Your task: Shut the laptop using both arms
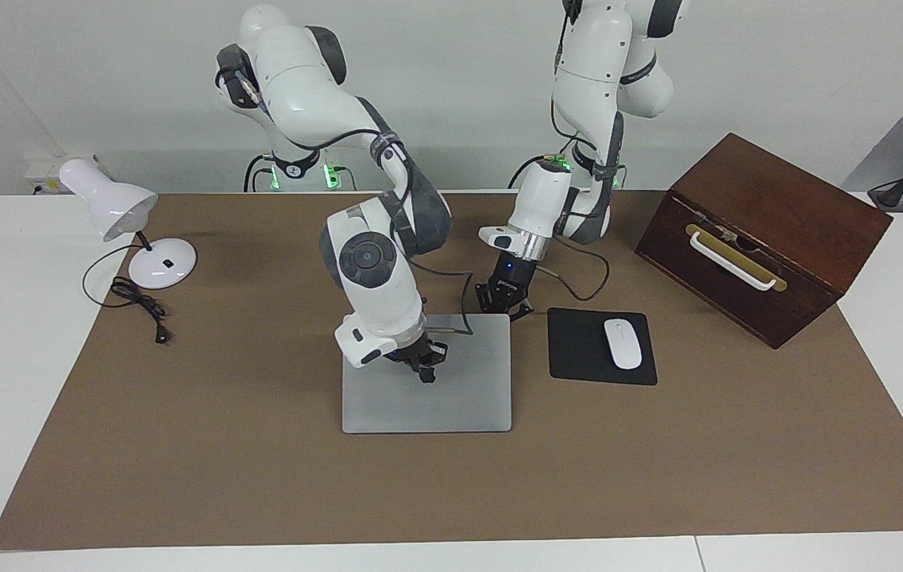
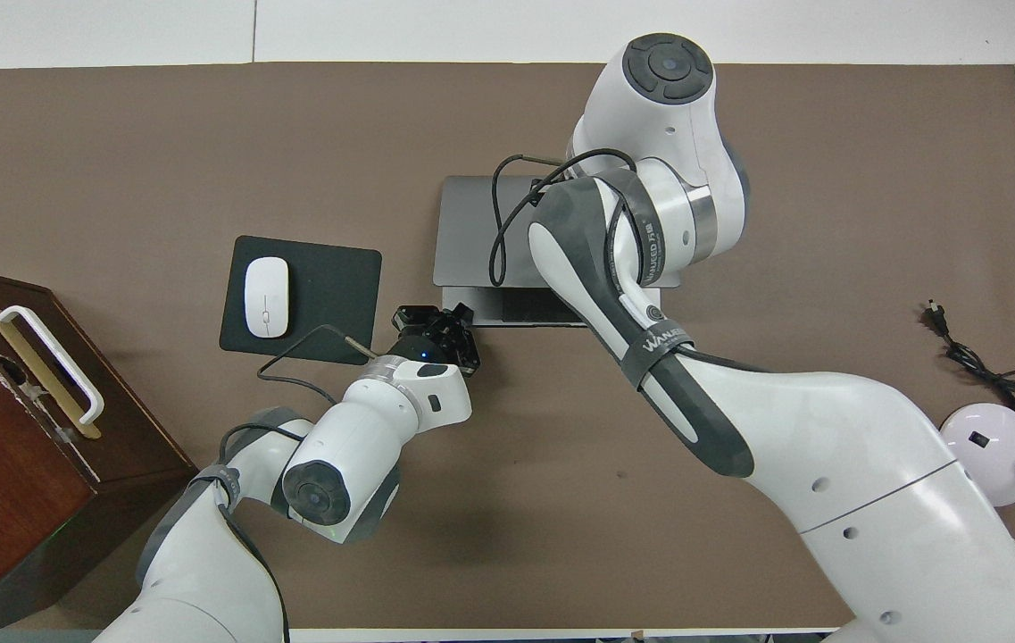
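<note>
The silver-grey laptop (image 1: 467, 397) lies mid-table with its lid partly lowered, still tilted up. In the overhead view a strip of its base still shows under the lid's edge (image 2: 467, 232). My right gripper (image 1: 426, 375) is shut, its tip pressing down on the middle of the lid; its own arm hides it in the overhead view. My left gripper (image 1: 503, 308) is also shut. It sits low at the laptop's corner nearest the robots, toward the left arm's end (image 2: 452, 314), holding nothing.
A black mouse pad (image 1: 578, 357) with a white mouse (image 1: 623, 343) lies beside the laptop toward the left arm's end, with a brown wooden box (image 1: 769, 230) past it. A white desk lamp (image 1: 113, 208) and its cord (image 1: 145, 306) stand toward the right arm's end.
</note>
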Tool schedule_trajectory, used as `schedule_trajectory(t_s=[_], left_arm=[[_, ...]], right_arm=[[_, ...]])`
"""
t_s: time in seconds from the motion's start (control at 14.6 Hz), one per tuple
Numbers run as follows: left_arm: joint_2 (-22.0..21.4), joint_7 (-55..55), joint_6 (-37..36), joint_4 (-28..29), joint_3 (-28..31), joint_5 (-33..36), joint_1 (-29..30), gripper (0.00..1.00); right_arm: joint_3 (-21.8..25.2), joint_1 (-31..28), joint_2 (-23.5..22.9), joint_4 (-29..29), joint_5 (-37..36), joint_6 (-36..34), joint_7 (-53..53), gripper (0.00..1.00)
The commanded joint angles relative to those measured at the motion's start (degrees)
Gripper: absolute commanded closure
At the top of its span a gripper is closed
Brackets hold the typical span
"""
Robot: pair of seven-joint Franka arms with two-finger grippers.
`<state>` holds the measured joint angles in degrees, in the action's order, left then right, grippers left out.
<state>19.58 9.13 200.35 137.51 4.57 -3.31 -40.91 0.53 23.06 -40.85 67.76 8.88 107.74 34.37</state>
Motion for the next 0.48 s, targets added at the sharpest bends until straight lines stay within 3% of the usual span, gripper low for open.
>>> schedule_trajectory(t_s=[0.0, 0.41], left_arm=[[2.3, 2.0, 0.3, 0.9, 0.8, -0.7, 0.9, 1.0], [2.3, 2.0, 0.3, 0.9, 0.8, -0.7, 0.9, 1.0]], right_arm=[[-0.8, -1.0, -1.2, 0.3, 2.8, -0.6, -1.0, 1.0], [-0.8, -1.2, -2.2, 0.3, 5.7, -0.6, -0.4, 1.0]])
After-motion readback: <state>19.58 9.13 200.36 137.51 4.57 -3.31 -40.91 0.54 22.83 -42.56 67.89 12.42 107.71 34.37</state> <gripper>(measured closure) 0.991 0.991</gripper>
